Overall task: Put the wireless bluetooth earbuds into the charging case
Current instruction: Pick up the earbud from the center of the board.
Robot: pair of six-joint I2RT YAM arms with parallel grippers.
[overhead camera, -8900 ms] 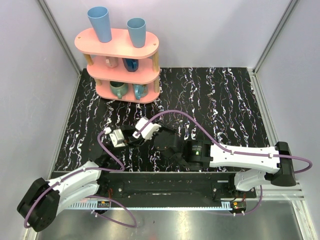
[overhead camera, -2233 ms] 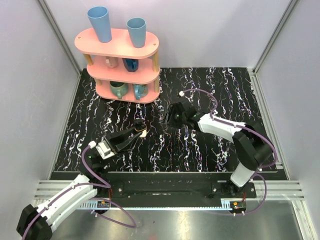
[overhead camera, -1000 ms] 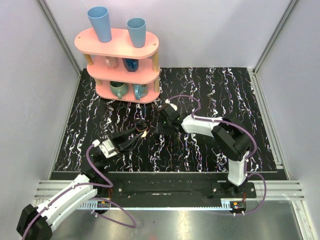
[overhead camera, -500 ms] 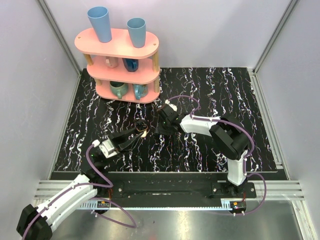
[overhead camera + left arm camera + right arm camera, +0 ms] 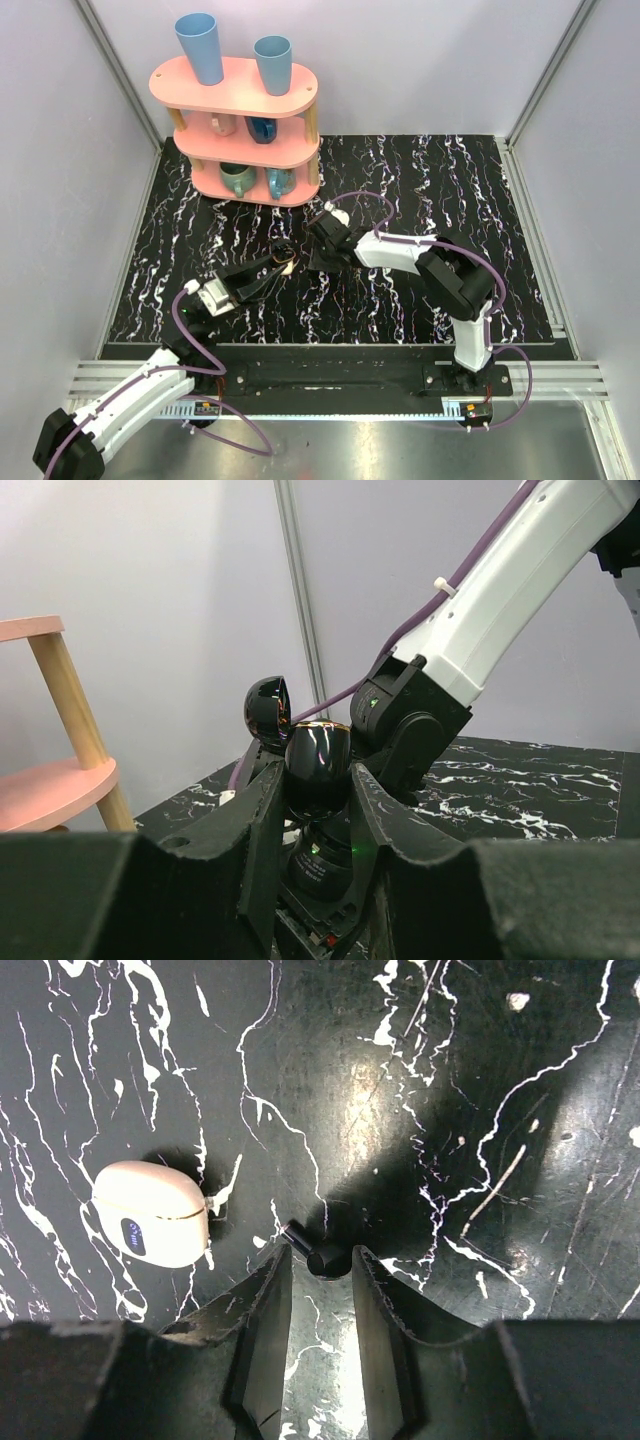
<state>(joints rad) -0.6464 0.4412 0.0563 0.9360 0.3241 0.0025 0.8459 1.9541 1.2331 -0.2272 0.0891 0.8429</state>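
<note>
Case, lid up, was clamped in my left fingers, right fingers stood parted around black piece, cream rounded thing lay near.

Black bench veined with white, pink three-tier shelf standing at its far left corner, two blue tumblers on the shelf's top tier, cream-white rounded thing lying on the bench, small black stubby piece near it, not touching

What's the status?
Left gripper shut on charging case, lid open. Right gripper open at small dark piece; cream rounded thing beside. Nothing blocking.
</note>
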